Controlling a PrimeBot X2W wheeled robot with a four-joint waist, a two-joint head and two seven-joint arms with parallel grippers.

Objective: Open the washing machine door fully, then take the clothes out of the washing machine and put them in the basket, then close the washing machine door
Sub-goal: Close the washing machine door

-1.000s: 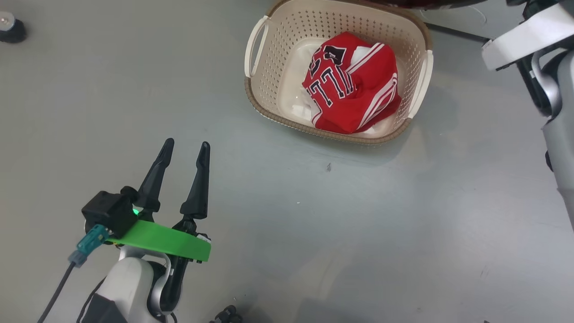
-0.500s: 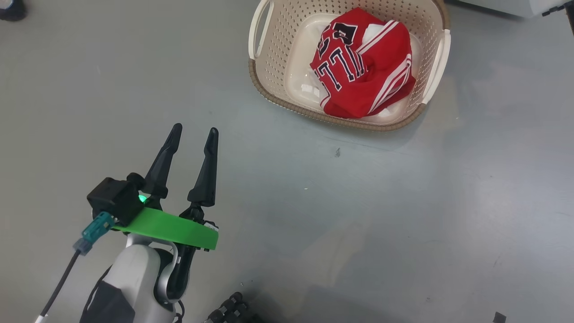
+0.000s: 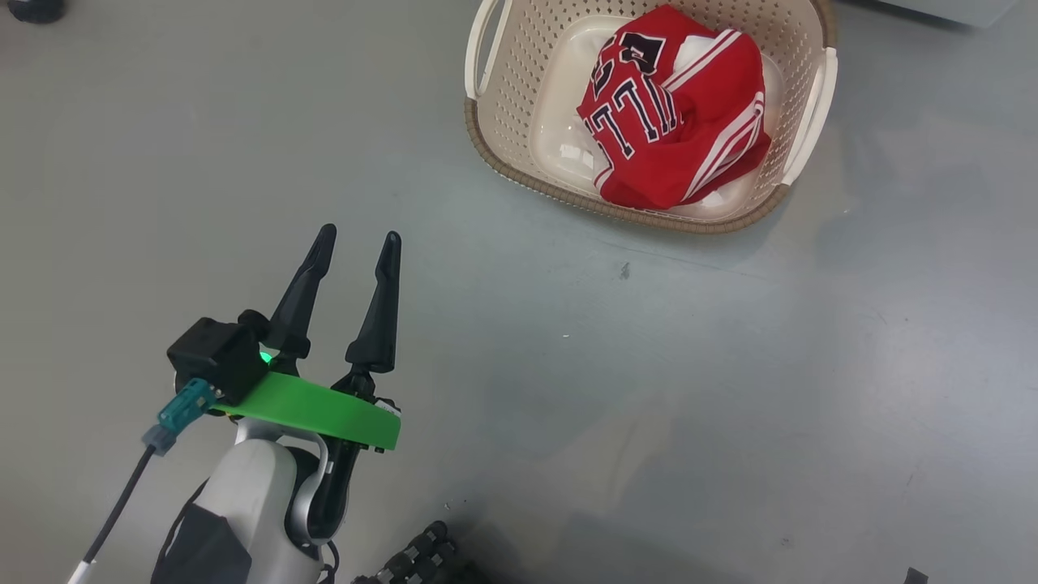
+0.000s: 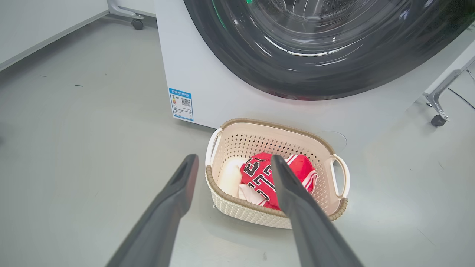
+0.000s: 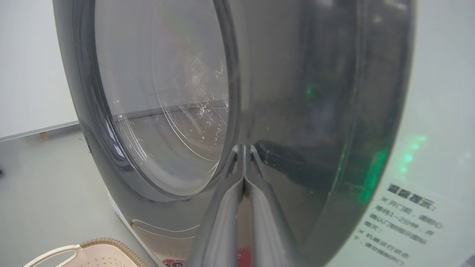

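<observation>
The cream basket (image 3: 486, 154) stands on the grey floor with the red, white-striped clothes (image 3: 673, 122) bundled inside it. My left gripper (image 3: 358, 237) hovers open and empty over bare floor, short of the basket and to its left. Along the left gripper (image 4: 233, 158), the basket (image 4: 274, 126) with the clothes (image 4: 259, 174) sits just in front of the white washing machine (image 4: 207, 92). The washing machine door (image 4: 259, 70) lies against the machine's front. My right gripper (image 5: 243, 147) is shut, its tips against the door's glossy black rim (image 5: 297, 111).
A blue label (image 4: 182, 104) marks the machine's lower front corner. Castor legs (image 4: 438, 120) of a frame stand to the machine's right, and another castor (image 4: 137, 24) behind it on the left. A small dark object (image 3: 32, 8) lies on the floor far left.
The head camera has shifted, so the basket now sits higher and further right and the right forearm has left the picture. My left gripper stays open and the right stays shut.
</observation>
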